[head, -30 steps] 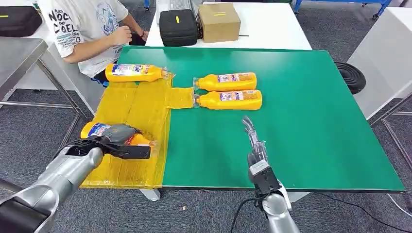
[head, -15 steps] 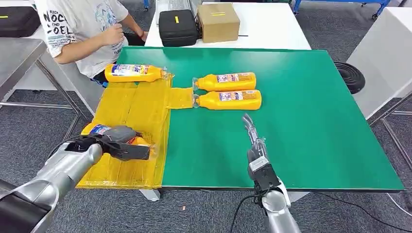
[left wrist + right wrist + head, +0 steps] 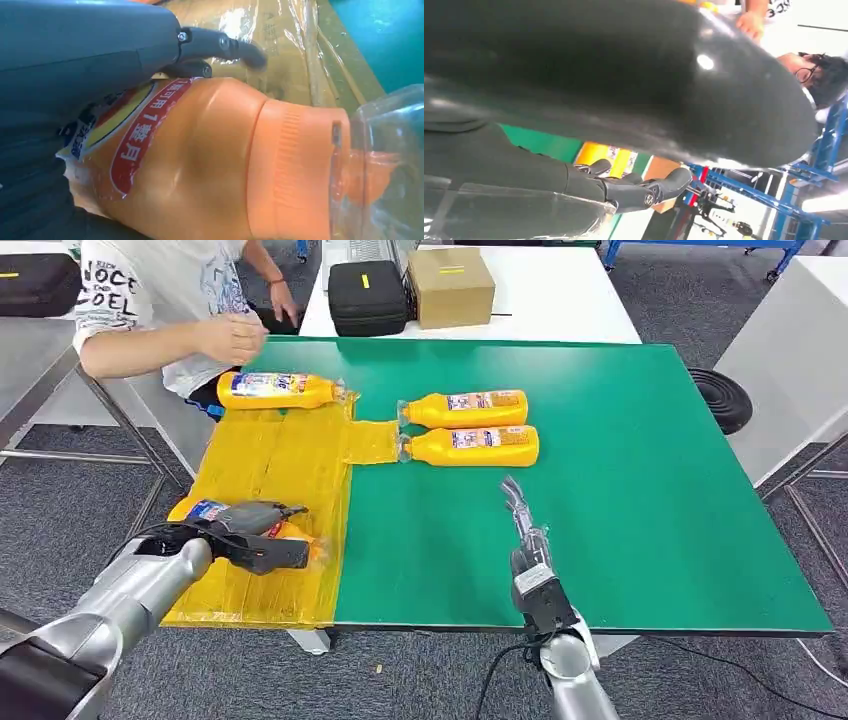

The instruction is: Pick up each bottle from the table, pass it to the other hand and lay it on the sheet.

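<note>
My left hand (image 3: 256, 533) grips an orange bottle (image 3: 205, 510) with a blue and red label, low over the near part of the yellow sheet (image 3: 280, 470). Up close the bottle (image 3: 200, 165) lies against the grey thumb and dark fingers (image 3: 220, 45), its clear cap toward the green table. A second bottle (image 3: 275, 389) lies at the sheet's far edge. Two more bottles (image 3: 465, 408) (image 3: 470, 445) lie side by side on the green table (image 3: 620, 490). My right hand (image 3: 520, 515) hovers over the table's near middle, fingers (image 3: 634, 190) stretched out and holding nothing.
A person in a white printed shirt (image 3: 150, 290) sits at the far left, one hand (image 3: 235, 337) just above the far bottle. Behind the green table stand a black case (image 3: 367, 295) and a cardboard box (image 3: 450, 285) on a white table. A black round object (image 3: 722, 398) lies on the floor at right.
My left hand has stayed at about the same height. The person's hand has come down toward the far bottle. My right hand has stayed in place.
</note>
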Motion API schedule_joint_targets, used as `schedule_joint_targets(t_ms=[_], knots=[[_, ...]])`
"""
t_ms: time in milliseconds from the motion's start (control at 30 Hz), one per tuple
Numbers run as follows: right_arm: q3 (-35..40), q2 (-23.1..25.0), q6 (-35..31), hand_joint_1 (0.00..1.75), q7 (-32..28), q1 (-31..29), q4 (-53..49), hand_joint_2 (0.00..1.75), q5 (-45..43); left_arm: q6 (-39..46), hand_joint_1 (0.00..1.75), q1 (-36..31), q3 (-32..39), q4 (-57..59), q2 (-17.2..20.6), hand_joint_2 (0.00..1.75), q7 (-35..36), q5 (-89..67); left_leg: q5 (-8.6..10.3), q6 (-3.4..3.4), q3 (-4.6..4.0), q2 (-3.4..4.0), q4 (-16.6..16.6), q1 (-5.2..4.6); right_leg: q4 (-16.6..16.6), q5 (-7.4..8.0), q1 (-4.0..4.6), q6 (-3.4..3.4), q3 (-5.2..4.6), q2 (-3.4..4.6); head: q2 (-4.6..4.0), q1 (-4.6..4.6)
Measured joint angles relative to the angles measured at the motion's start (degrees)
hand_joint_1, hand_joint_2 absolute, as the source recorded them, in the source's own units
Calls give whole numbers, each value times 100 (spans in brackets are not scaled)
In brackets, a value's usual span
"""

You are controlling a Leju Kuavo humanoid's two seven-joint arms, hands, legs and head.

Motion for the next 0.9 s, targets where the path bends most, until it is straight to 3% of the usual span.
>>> schedule_joint_targets(t_ms=[367,400,900], knots=[[-4,-13,-4,0,9,51,-13,0,33,-33,0,24,13,33,-9,175,-24,-22,0,0,12,0,0,0,-1,-1,0,0,11,0,0,0],[-4,-13,-4,0,9,51,-13,0,33,-63,0,10,9,33,-2,0,-31,-39,0,0,12,0,0,0,-1,-1,0,0,11,0,0,0],[-9,-79,-59,0,0,85,-11,0,31,-728,0,-384,-378,-37,315,0,-538,-249,0,0,1,10,0,1,0,0,2,-1,-6,2,0,2]])
